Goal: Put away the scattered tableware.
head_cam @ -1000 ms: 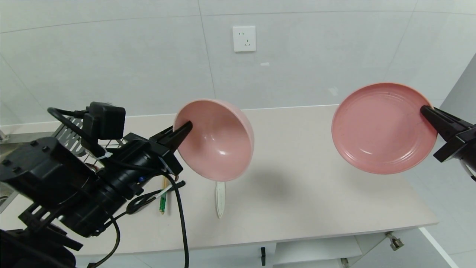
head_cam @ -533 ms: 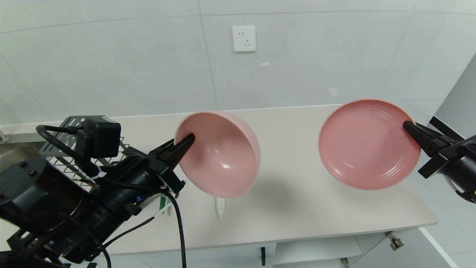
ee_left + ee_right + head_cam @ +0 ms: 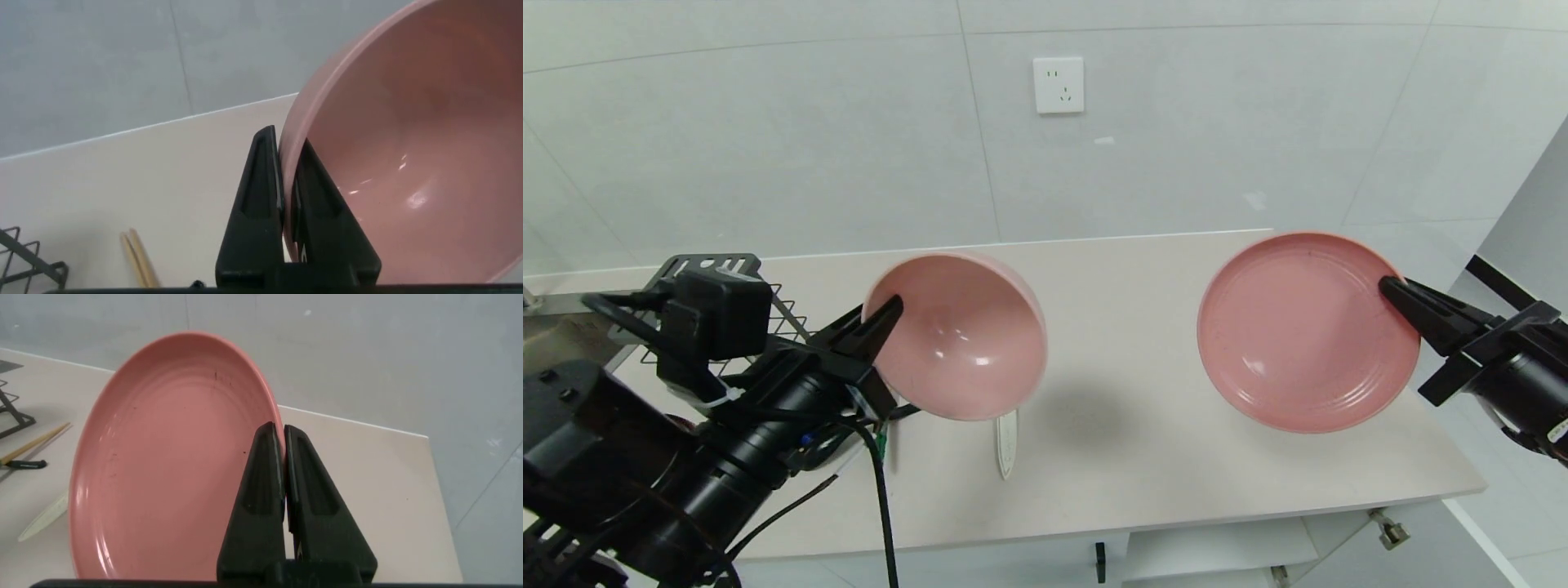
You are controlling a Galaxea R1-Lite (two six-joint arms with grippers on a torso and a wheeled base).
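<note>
Both grippers are holding pink tableware up over the counter (image 3: 1143, 425).

The left gripper (image 3: 892, 309) is clamping its jaws, nearly closed, on the rim of the tilted pink bowl (image 3: 964, 343) at centre left of the head view, one finger inside and one outside. The right gripper (image 3: 1388, 287) is pinching the rim of the tilted pink plate (image 3: 1298, 335) at centre right in the same way. The left wrist view is showing wooden chopsticks (image 3: 135, 257) lying on the counter. A pale utensil (image 3: 1007, 445) is lying just below the bowl, its upper end hidden. A wire rack (image 3: 707, 265) is standing at the left edge, behind the left arm.
</note>
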